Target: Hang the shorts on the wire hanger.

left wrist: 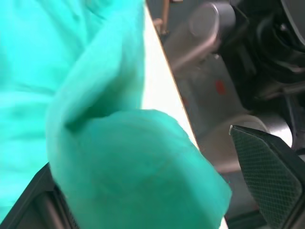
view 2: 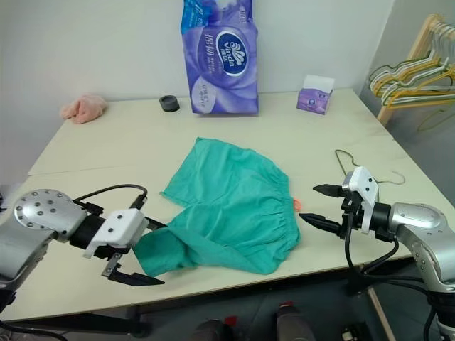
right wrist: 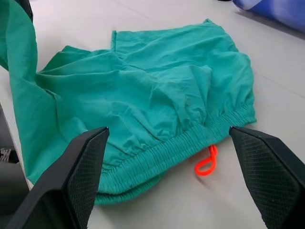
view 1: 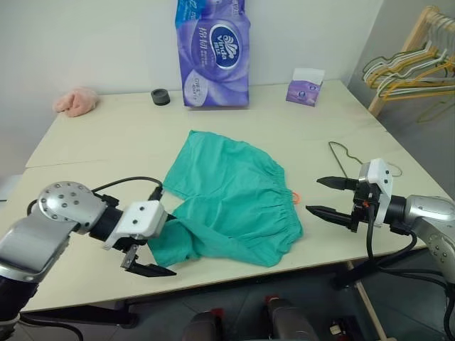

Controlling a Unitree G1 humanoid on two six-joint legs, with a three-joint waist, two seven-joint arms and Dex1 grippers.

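Both claws, left [view 1: 142, 259] and right [view 1: 333, 197], gape beside shorts [view 1: 231, 199] on beige table [view 1: 106, 142].

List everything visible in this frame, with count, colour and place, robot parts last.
shorts: one, teal-green, spread at the table's near middle, orange cord at the waistband.
wire hanger: one, olive-green, flat on the table beyond the right gripper.
table: one, cream.
tissue pack: one, purple, standing at the far edge.
tissue box: one, purple, far right of the table.
tape roll: one, dark, left of the pack.
fluffy cloth: one, pink, far left corner.
hanger bunch: yellow, green and white, on a wooden rack at right.
left gripper: open, a fold of the shorts lying between its fingers.
right gripper: open, facing the waistband.
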